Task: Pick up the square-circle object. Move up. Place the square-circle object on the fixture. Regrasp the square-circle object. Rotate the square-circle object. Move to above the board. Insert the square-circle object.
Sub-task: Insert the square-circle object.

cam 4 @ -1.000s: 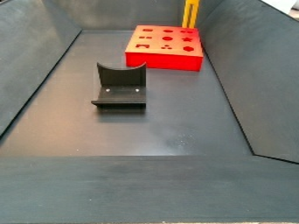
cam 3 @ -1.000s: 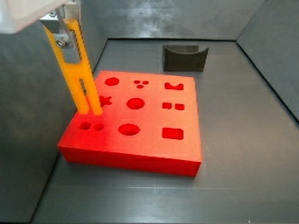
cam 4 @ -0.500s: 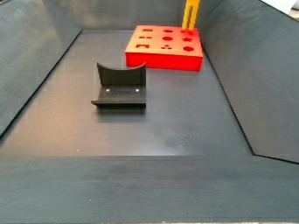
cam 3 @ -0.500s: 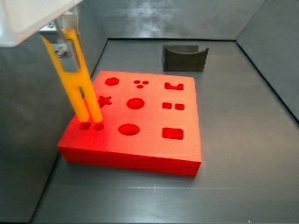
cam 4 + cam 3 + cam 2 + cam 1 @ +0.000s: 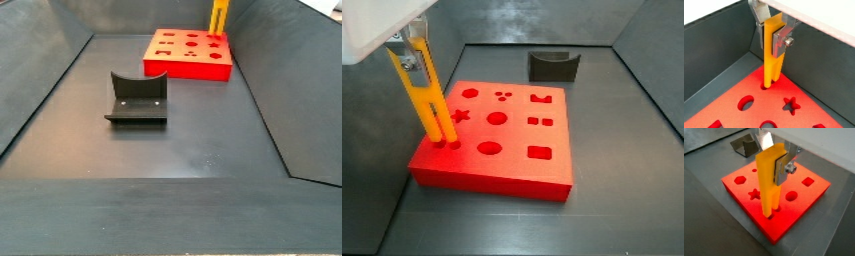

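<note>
The square-circle object (image 5: 422, 95) is a long yellow-orange peg, standing upright. My gripper (image 5: 412, 55) is shut on its upper part, and the silver fingers (image 5: 784, 167) press its two sides in both wrist views. Its lower end is just above a cut-out in the red board (image 5: 502, 150) at the near left corner. In a wrist view the peg's tips are just above holes of the board (image 5: 757, 97) close to the bin wall. The peg (image 5: 769, 185) rises above the board (image 5: 807, 195). The peg (image 5: 218, 14) also shows over the board's far right corner in the other side view.
The dark fixture (image 5: 552, 66) stands on the floor beyond the board, bare; it shows too in the side view (image 5: 138, 98) and a wrist view (image 5: 745, 146). Dark sloping bin walls (image 5: 717, 50) close in, one right beside the peg.
The gripper has lowered the peg and shifted it slightly towards the board's near left corner; its lower end now sits at the corner holes.
</note>
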Controlling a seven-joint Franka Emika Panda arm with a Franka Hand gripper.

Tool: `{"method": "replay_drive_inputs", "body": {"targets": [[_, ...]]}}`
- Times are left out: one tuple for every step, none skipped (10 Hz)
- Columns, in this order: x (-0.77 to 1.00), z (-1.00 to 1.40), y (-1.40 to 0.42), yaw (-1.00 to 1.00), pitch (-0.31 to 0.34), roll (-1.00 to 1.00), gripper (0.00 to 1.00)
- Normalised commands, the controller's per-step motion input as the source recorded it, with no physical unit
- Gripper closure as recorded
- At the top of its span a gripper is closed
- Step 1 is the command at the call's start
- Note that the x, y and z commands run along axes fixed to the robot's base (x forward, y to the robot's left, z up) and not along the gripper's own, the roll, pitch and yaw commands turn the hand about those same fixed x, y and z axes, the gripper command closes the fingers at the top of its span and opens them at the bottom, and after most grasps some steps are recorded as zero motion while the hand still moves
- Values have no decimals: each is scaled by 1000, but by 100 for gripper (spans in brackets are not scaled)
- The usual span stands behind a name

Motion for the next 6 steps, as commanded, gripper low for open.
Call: {"method": "replay_drive_inputs", "body": {"targets": [[257,-391,-111,-126,0,216,100],[123,-403,-251,0,-26,231,100],[140,-503,-194,0,-46,241,100],[186,-543,-149,77,-17,237,100],[280,-563,-74,209,-10,221,100],[317,-594,0,249,-6,219,100]]}}
